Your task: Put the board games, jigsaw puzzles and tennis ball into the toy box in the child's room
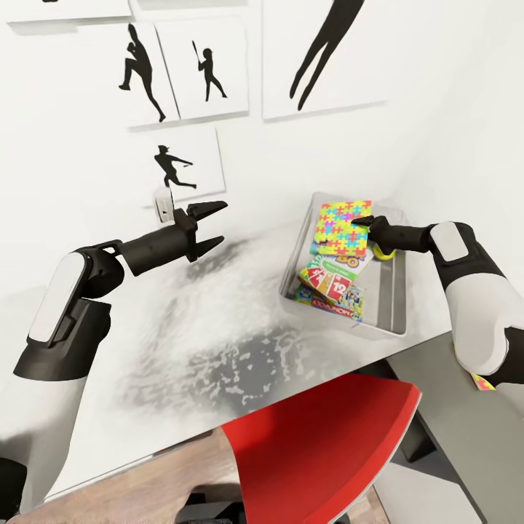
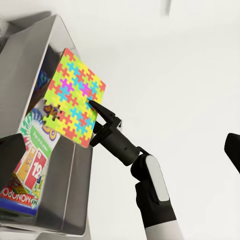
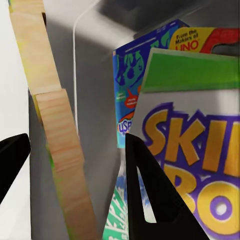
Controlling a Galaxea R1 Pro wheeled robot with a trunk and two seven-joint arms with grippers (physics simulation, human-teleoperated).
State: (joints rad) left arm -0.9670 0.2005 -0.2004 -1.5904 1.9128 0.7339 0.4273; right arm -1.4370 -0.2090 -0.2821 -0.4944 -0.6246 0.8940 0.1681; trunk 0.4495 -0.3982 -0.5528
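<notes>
While the jigsaw puzzle (image 1: 340, 227) leans in the toy box (image 1: 397, 291), the robot finishes.
Right gripper (image 1: 362, 221) fingers apart at its three o'clock edge, releasing; left gripper (image 1: 212, 228) fingers apart, idle.

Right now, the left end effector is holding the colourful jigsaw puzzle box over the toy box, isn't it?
Not quite: it is the right end effector that is at the jigsaw puzzle box over the toy box. The head view shows this; the left end effector hangs open over the table.
</notes>
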